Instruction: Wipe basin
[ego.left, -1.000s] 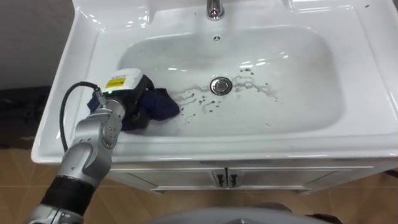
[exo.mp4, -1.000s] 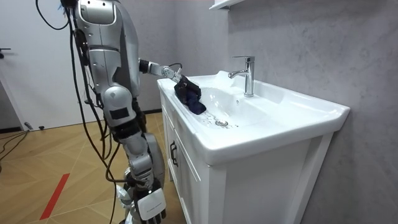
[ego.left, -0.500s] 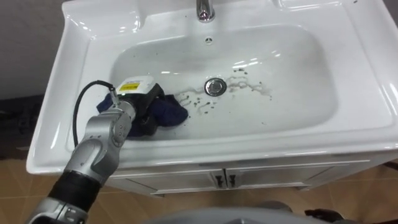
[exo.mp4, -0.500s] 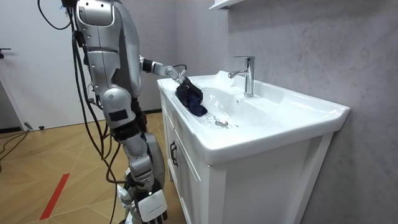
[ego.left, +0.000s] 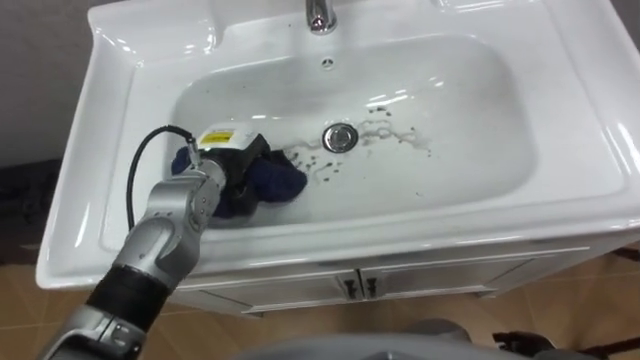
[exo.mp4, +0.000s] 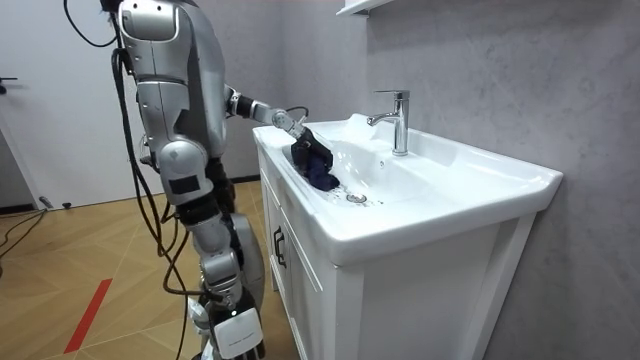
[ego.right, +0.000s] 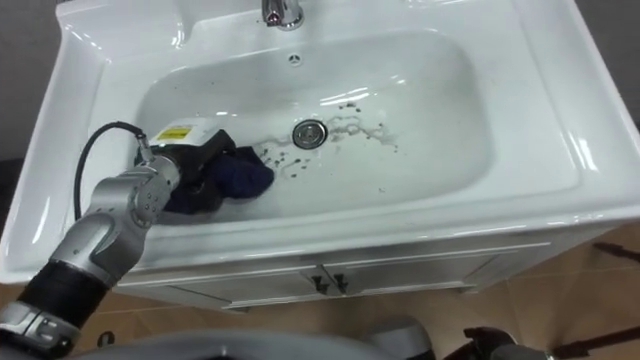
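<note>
The left robot hand (ego.left: 228, 150) reaches into the basin (ego.left: 470, 120) and clenches a dark blue cloth (ego.left: 275, 180). Its dark fingers curl over the bunched fabric and press it onto the basin's floor, to the left of the drain (ego.left: 340, 137). That hold makes sense for wiping: a wadded cloth kept under the palm can be dragged across the porcelain without slipping free. The loose end of the cloth points toward the drain and lies near it, not touching. The basin holds no standing water that can be made out. It has a thin wet trail and a scatter of dark specks (ego.left: 385, 130) around the drain and off to its right, and this looks like the dirt to be cleared. The bowl left of the drain, beyond the cloth, looks clean. The tap (ego.left: 318, 14) stands behind the drain on the back rim, and nothing runs from it. In the room view the robot stands upright at the front of the counter, its left arm stretched out over the rim.
</note>
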